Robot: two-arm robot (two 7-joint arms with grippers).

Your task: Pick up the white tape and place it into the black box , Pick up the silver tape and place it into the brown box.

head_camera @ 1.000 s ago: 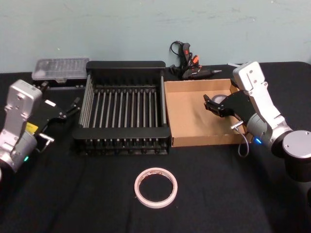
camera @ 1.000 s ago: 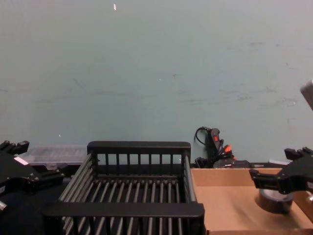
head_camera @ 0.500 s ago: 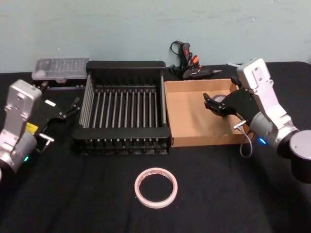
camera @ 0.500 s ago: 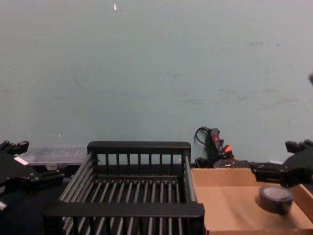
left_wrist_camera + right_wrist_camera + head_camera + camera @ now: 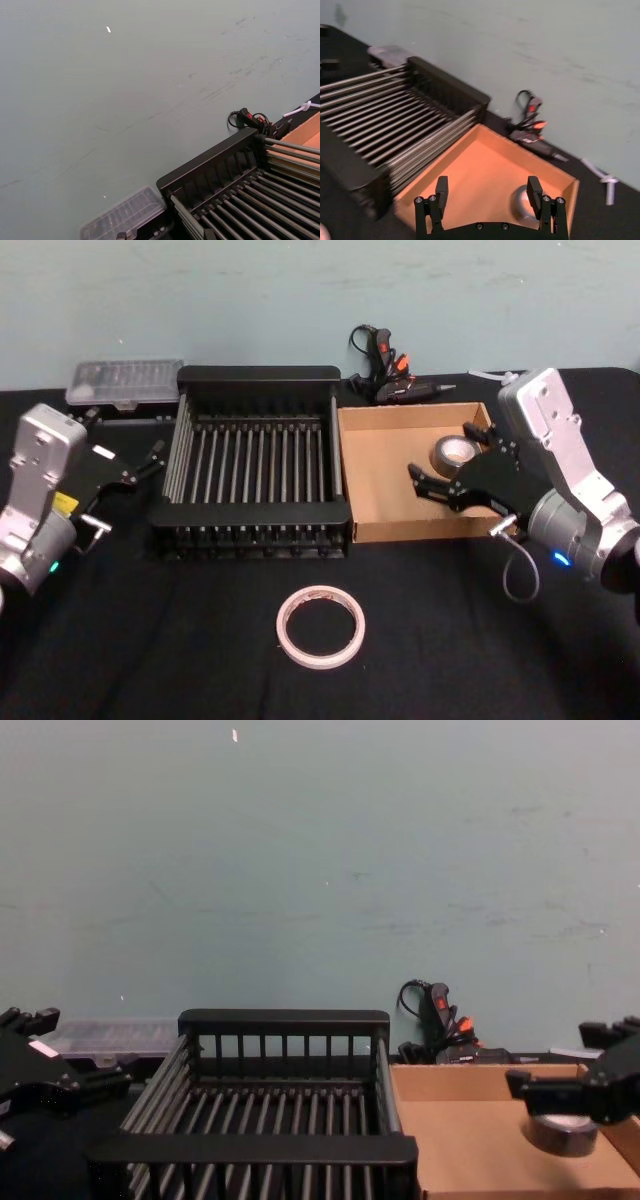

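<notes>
the right gripper (image 5: 452, 483), fingers spread, has backed off the silver tape (image 5: 455, 452) left at 2 o'clock in the brown box (image 5: 385, 475) (white tape (image 5: 321, 626) next).

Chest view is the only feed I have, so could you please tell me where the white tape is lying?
Observer: The white tape lies flat on the black cloth on the robot's side of the black box, outside it.
Operator: Thank you. Is the right gripper holding the silver tape?
Observer: No. The right gripper has its jaws open with nothing between them. The silver tape lies flat in the brown box, near its far right corner.
</notes>
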